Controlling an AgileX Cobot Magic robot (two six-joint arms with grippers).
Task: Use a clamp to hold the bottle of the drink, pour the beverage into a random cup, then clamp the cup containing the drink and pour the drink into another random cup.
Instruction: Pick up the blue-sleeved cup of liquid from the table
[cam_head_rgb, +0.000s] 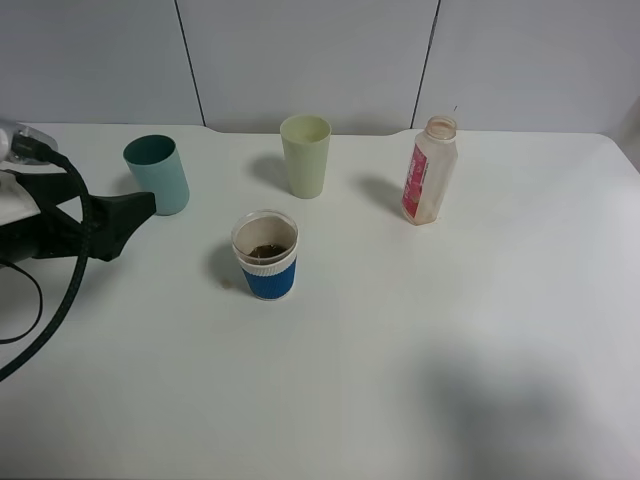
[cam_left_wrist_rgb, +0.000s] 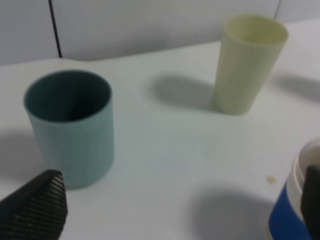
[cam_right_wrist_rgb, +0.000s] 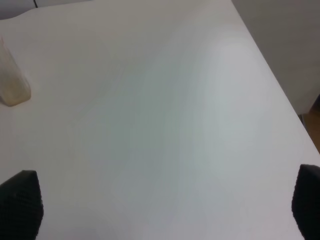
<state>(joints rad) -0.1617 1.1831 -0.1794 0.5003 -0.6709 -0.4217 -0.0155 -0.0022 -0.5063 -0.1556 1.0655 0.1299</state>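
Evidently the first pour is done, as I read it: the bottle (cam_head_rgb: 430, 172) stands upright on the far right of the table (cam_head_rgb: 450, 330) with nothing gripping it. A little brown drink (cam_head_rgb: 266, 250) sits in the bottom of the blue cup (cam_head_rgb: 268, 262) at mid-table. So the step in hand is the second one, clamping that cup and tipping it into the teal cup (cam_head_rgb: 158, 175).

My left gripper (cam_left_wrist_rgb: 175, 210) is the one placed for it. It hovers at the left edge, pointing toward the middle, with one finger just beside the teal cup. Its jaws are spread and nothing sits between them. In the wrist view the other finger overlaps the blue cup at the frame edge. That part is blurred, but the high camera shows the two apart, so I judge there is no contact.

The next move calls for me to swing the arm toward the blue cup and centre the sleeve between the fingers. I would then close gently, since a short cup could skid or tip. After that comes the lift and carry over the teal cup, keeping clear of the green cup (cam_head_rgb: 305, 155) behind.

My right gripper (cam_right_wrist_rgb: 164, 205) hangs over bare table beyond the bottle, jaws wide and empty.
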